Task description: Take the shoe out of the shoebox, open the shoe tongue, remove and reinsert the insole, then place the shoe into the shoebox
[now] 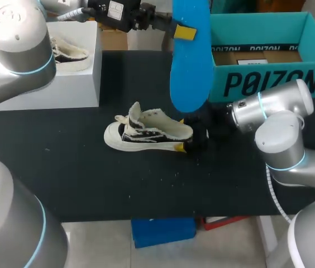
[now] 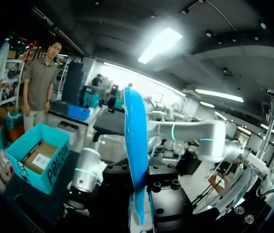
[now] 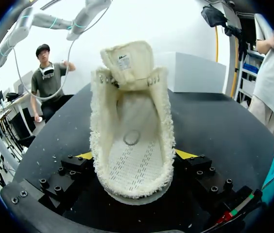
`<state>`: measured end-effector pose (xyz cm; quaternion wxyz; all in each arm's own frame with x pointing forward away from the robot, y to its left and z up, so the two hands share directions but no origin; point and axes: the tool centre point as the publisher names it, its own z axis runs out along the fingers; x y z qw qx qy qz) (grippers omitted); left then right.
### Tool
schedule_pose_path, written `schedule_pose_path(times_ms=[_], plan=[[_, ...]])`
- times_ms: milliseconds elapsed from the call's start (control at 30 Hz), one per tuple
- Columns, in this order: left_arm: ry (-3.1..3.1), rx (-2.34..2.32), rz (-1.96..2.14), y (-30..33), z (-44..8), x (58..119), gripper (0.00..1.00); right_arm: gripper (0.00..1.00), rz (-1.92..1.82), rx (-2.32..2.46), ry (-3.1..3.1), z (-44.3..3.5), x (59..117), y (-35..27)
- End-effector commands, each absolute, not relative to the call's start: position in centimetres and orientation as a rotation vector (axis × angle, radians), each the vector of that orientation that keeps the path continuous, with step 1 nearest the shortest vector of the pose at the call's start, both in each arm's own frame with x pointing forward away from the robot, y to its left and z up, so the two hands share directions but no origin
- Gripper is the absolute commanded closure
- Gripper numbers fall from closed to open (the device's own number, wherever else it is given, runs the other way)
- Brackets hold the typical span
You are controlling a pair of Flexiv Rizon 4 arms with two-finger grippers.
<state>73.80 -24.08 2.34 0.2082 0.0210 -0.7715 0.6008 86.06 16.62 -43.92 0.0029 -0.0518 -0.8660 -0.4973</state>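
A cream and black sneaker [image 1: 146, 129] lies on the black table, toe to the left, its tongue pulled up and open. My right gripper [image 1: 181, 134] grips its heel from both sides. In the right wrist view the shoe [image 3: 132, 121] sits between the fingers of that gripper [image 3: 135, 155], and its bare inner sole shows. My left gripper [image 1: 184, 32] is shut on a blue insole [image 1: 190, 72] that hangs upright above the shoe's heel. The left wrist view shows the insole [image 2: 136, 145] edge-on, rising out of the gripper [image 2: 139, 213]. The teal shoebox [image 1: 269, 84] stands open at the back right.
An open white box [image 1: 62, 84] at the back left holds a second sneaker [image 1: 68, 53]. A brown cardboard insert [image 1: 255, 56] lies inside the shoebox. The black table top [image 1: 90, 178] stretches in front of the shoe to the near edge.
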Motion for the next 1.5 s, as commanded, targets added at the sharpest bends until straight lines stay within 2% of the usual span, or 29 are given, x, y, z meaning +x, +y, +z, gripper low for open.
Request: schedule_pose_path(times_ms=[33,467,500,533,567,733,1500], plan=[[-2.168,0.05,1.653,-23.8,3.7,73.6,1.0,1.0,-1.557,-0.164,-2.716,-44.2,86.0,16.7],[-2.119,0.068,1.67,-23.4,4.5,73.4,1.0,1.0,-1.557,-0.164,-2.716,-44.2,86.0,16.7],[-2.119,0.068,1.67,-23.4,4.5,73.4,1.0,0.82,-1.557,-0.164,-2.716,-44.2,86.0,16.7],[-2.119,0.068,1.67,-23.4,4.5,73.4,1.0,0.57,-1.554,-0.169,-2.728,-43.8,86.1,16.4],[-2.119,0.068,1.67,-23.4,4.5,73.4,1.0,0.0,-1.546,-0.166,-2.743,-43.4,86.3,16.2],[-2.119,0.068,1.67,-23.4,4.5,73.4,1.0,0.0,-1.513,-0.122,-2.805,-40.9,87.3,14.7],[-2.119,0.068,1.67,-23.4,4.5,73.4,1.0,0.0,-0.729,0.151,-3.038,-32.5,88.7,10.4]])
